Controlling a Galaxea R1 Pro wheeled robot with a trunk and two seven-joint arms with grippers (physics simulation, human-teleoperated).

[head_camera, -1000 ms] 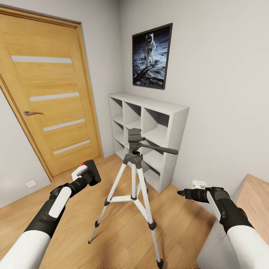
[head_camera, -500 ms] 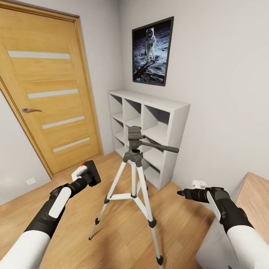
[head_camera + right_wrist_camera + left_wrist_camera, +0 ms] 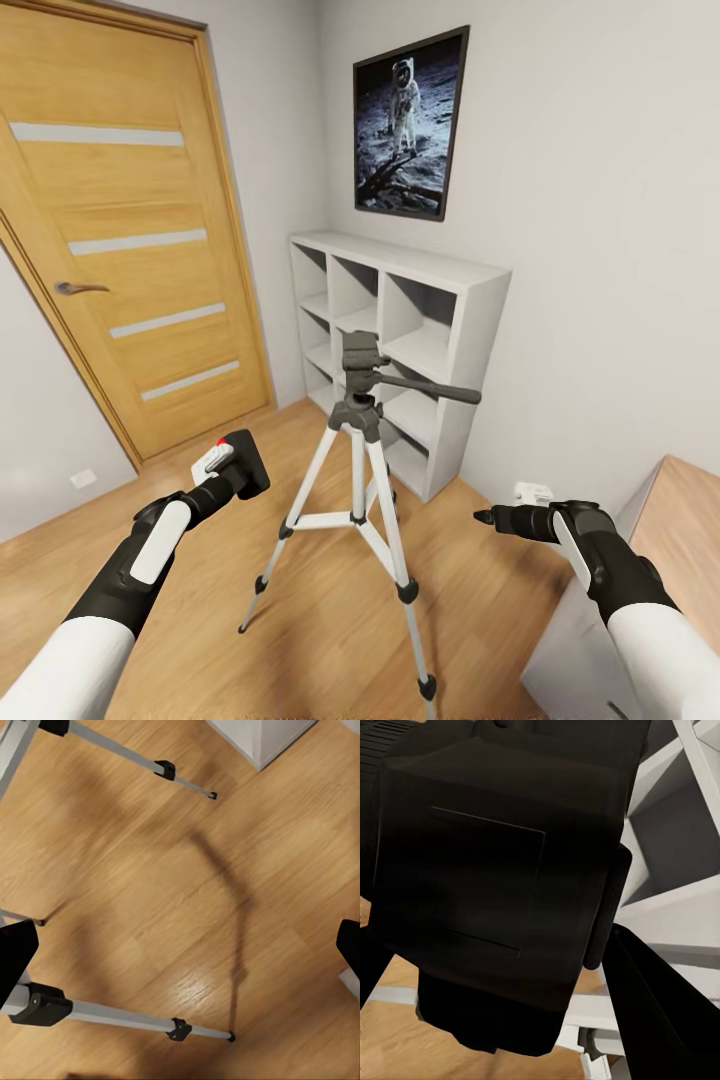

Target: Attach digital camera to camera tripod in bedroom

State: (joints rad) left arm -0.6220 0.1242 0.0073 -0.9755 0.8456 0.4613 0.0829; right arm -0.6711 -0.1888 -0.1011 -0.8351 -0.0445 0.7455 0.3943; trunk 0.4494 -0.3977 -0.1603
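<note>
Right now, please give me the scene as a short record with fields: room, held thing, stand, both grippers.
room: light wood floor, wooden door, white cube shelf
held thing: small matte-black digital camera with red button, in left gripper
stand: silver-legged camera tripod, upright on the floor before the shelf, head bare
right gripper: holds nothing, fingers spread in its wrist view
camera and tripod: apart, not yet joined

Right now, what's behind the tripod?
Behind the tripod stands a white cube shelf against the grey wall, with an astronaut picture above it. The tripod's head and handle cover part of the shelf's middle compartments, so what they hold cannot be seen.
</note>
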